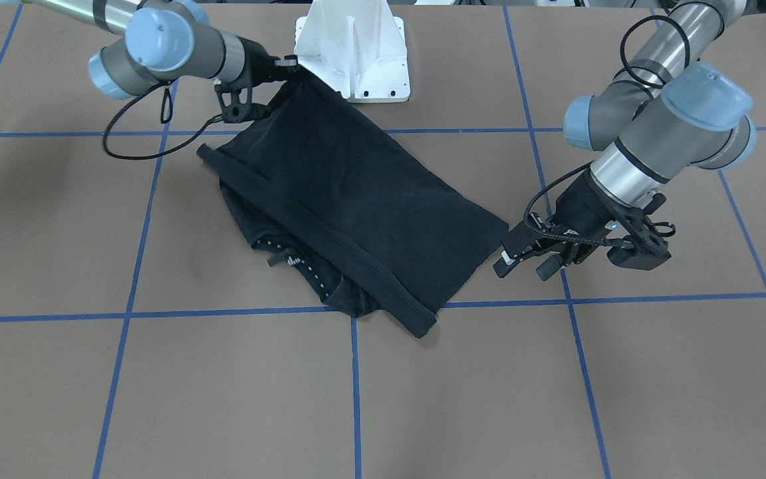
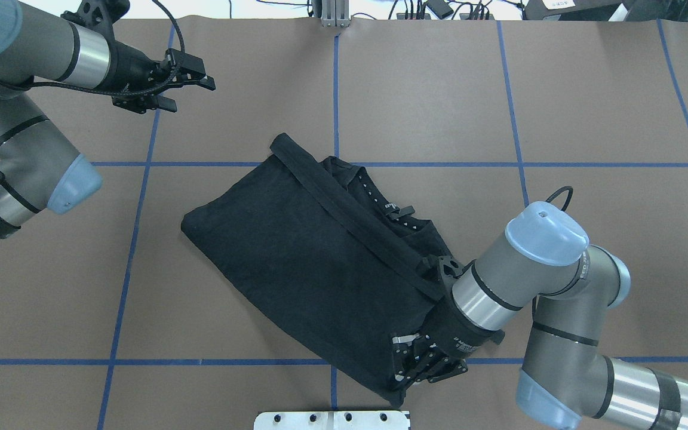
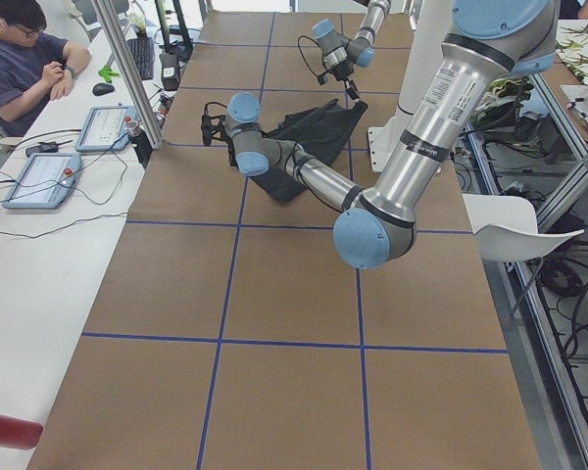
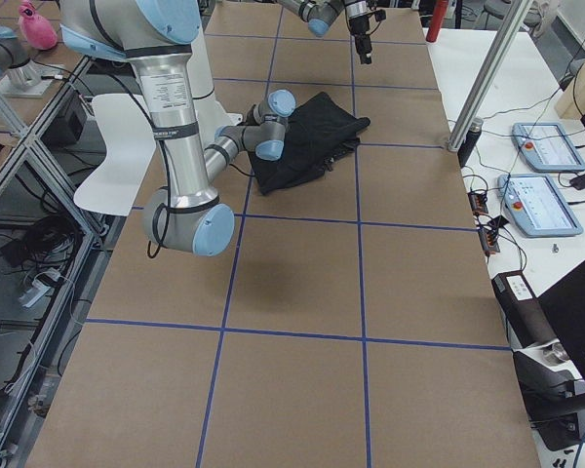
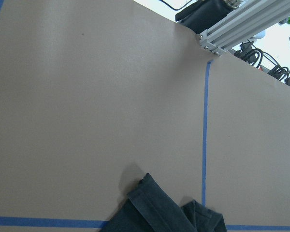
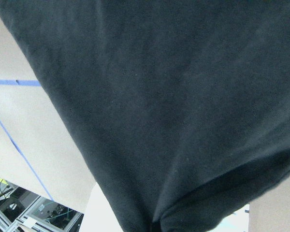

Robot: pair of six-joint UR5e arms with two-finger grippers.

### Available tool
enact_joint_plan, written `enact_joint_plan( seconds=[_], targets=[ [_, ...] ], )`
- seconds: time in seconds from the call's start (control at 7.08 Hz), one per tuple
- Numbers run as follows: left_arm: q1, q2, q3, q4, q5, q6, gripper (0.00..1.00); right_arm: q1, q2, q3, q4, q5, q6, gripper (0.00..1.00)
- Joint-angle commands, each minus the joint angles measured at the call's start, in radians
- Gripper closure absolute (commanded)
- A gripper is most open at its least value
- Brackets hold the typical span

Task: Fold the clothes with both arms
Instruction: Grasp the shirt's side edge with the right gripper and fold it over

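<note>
Black T-shirt (image 1: 370, 199) corner hangs from right gripper (image 1: 288, 65), jaws barely discernible.

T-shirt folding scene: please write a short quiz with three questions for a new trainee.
1. True or false: the left gripper holds the T-shirt.
2. The tape lines on the table are: A) red B) blue C) yellow.
3. Fill in the colour: the right gripper holds a T-shirt corner beside the ____ base.
Key: 1 false; 2 B; 3 white.
</note>
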Motion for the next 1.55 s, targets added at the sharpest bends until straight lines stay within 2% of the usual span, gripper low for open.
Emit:
enact_joint_plan(
  seconds=[0.0, 0.28, 0.42, 0.71, 0.99, 1.41],
  targets=[
    [0.001, 0.001, 0.005, 0.000, -0.001, 0.005, 0.01, -0.022, 0.023, -0.002, 0.003, 0.048, 0.002, 0.01],
    [0.003, 0.004, 0.000, -0.002, -0.001, 0.005, 0.01, 0.051, 0.020, 0.001, 0.002, 0.067, 0.002, 0.00],
    [0.005, 0.028, -0.002, -0.005, 0.002, 0.010, 0.01, 0.134, 0.020, -0.005, -0.001, 0.126, 0.000, 0.00],
    [0.021, 0.073, 0.000, -0.002, 0.014, 0.013, 0.01, 0.228, 0.024, -0.007, -0.003, 0.118, -0.004, 0.00],
    [0.111, 0.127, 0.001, 0.000, 0.121, 0.012, 0.01, 0.288, 0.030, -0.010, -0.003, 0.081, -0.011, 0.00],
    [0.205, 0.161, -0.005, 0.000, 0.135, 0.009, 0.01, 0.337, 0.030, -0.022, -0.004, 0.065, -0.011, 0.00]
  ],
)
